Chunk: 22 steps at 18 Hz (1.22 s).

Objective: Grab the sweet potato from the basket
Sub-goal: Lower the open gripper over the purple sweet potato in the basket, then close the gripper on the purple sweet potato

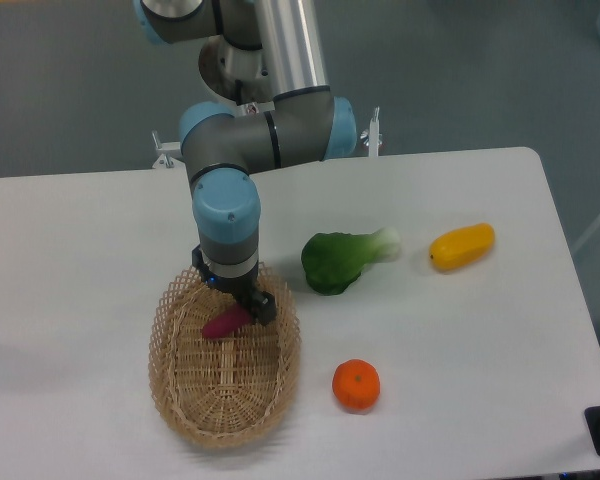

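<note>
The white surface [100, 240] fills most of the view, with grey floor beyond its far edge at 12 o'clock. The robot arm [270, 100], silver tube with grey joints and light blue caps, reaches down from the top of the frame and points its wrist straight down over the far end of the basket [225, 395]. The basket is oval, woven, light tan with an open lattice rim, and sits on the surface toward 7 o'clock from the centre.

The gripper [242, 308] is lowered inside the basket's far end, just within the rim. Its black fingers [261, 305] sit right at the upper right end of the sweet potato [223, 323], and one dark finger shows at that end; the other shows partly at the wrist's left side. Whether the fingers are clamped on the tuber or only close around it cannot be told from this view.

The sweet potato is magenta-purple, lies tilted in the far half of the basket, its lower left end free and resting on the weave.

A green leafy vegetable [342, 260] with a pale stalk lies just beside the basket at 2 o'clock from it. A yellow-orange oblong fruit [462, 246] lies farther toward 3 o'clock. A round orange [356, 385] sits near the basket's right side at 4 o'clock
</note>
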Tool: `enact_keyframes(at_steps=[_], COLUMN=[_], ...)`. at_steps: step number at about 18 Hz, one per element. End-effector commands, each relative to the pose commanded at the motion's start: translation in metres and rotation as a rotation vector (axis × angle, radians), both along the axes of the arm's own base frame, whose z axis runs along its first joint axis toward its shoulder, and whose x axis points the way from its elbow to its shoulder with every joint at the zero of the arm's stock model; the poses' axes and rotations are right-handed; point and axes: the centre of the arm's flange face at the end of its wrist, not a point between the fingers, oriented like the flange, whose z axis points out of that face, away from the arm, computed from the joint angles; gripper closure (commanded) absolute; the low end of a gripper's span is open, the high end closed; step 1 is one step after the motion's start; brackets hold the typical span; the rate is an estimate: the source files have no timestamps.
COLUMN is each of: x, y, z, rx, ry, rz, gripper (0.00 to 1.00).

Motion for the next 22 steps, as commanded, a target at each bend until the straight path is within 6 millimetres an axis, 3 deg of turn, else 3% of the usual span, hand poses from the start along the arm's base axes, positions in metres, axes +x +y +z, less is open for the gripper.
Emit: enact_keyframes(at_steps=[18, 20, 22], x=[0.004, 0.004, 0.004], y=[0.009, 0.009, 0.009], z=[-0.021, -0.021, -0.022], rx=[-0.001, 0.001, 0.0], ry=[0.004, 0.008, 0.007], rz=[0.018, 0.02, 0.018], gripper=[0.01, 0.16, 0.19])
